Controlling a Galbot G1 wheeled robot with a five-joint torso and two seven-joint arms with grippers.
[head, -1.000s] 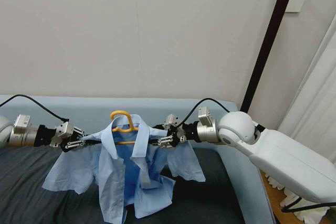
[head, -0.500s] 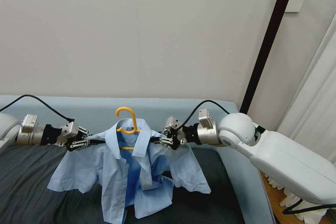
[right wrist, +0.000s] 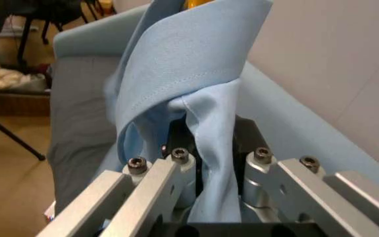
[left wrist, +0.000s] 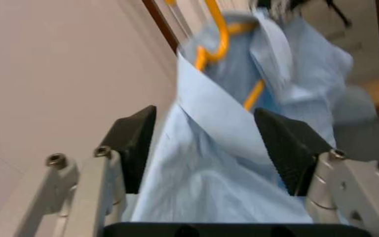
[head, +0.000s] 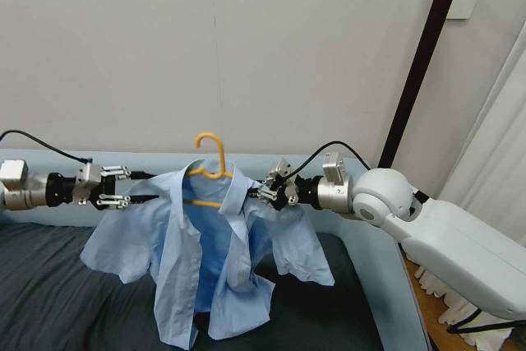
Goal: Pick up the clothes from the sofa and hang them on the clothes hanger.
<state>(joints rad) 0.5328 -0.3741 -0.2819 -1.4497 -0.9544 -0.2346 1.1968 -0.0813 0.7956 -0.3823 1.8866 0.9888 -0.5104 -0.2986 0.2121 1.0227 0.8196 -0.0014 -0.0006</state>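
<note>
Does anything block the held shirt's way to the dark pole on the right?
Nothing visible does. The shirt, on its orange hanger, hangs between left gripper and right gripper; only the robot's own right arm lies toward the pole.

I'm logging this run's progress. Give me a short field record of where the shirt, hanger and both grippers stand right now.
garment: blue shirt, draped on yellow hanger
position: held up over the sofa
left gripper: opening at one shirt shoulder
right gripper: clamped on the other shoulder
nearby: dark upright post on the robot's right, apart from the shirt
</note>
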